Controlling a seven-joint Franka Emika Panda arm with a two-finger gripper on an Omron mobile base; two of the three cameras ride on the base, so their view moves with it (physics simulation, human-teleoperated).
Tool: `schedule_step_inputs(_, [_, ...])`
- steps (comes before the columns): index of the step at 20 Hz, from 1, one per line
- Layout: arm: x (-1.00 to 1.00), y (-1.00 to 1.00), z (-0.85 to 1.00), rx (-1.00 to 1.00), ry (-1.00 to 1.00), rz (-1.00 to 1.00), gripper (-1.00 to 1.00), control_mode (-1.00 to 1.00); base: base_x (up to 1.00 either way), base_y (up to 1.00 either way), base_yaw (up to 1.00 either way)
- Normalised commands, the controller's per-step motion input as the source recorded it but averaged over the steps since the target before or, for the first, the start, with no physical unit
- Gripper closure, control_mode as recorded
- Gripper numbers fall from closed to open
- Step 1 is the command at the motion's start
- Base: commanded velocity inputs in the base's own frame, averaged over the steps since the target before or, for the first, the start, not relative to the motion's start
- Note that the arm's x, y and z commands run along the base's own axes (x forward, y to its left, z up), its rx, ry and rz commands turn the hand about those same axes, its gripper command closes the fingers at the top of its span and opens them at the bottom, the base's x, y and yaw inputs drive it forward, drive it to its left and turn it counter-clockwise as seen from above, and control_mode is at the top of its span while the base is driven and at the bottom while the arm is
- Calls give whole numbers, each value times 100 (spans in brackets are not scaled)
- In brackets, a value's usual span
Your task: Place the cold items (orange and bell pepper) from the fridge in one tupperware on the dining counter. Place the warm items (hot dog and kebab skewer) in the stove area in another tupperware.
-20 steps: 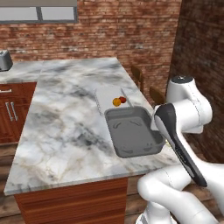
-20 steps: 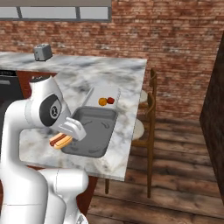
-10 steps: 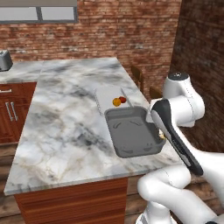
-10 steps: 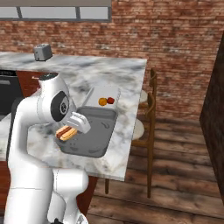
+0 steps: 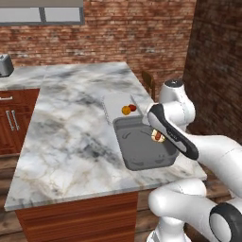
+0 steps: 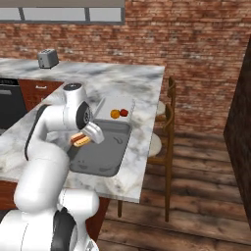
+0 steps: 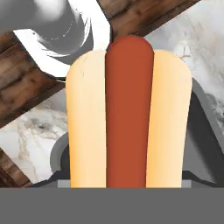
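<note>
My gripper [image 5: 158, 137] is shut on the hot dog [image 5: 157, 136], a red sausage in a pale bun, and holds it just above the grey tupperware [image 5: 142, 153] near the counter's right edge. From the right base view the hot dog [image 6: 79, 140] hangs over the left side of the grey tupperware [image 6: 105, 154]. In the hand view the hot dog [image 7: 129, 113] stands close up, with the grey tupperware rim [image 7: 204, 131] behind it. A lighter tupperware [image 5: 112, 101] just beyond holds the orange [image 5: 125, 110] and the red bell pepper [image 5: 133, 108]. The kebab skewer is out of view.
The marble counter [image 5: 71, 132] stretches to the left and back. A toaster [image 5: 4, 65] stands at its far left corner. Wooden stools [image 6: 166, 122] line the counter's right side above a wooden floor. Brick walls close the back and right.
The arm has swung the hot dog from the tupperware's near edge further in over the grey tupperware. The grip has stayed the same, and the base has not moved.
</note>
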Motion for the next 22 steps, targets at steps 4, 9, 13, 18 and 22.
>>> schedule_step_inputs(4, [72, 0, -61, 15, 0, -31, 100, -100, 0, 0, 0])
schedule_step_inputs(9, [56, 6, -49, 7, 0, -33, 100, -100, 0, 0, 0])
schedule_step_inputs(13, [28, 3, -51, 0, 0, -39, 100, -100, 0, 0, 0])
schedule_step_inputs(18, [19, -8, -50, 1, -1, -36, 100, -100, 0, 0, 0])
schedule_step_inputs(22, [43, -10, -47, 4, -4, -28, 100, -100, 0, 0, 0])
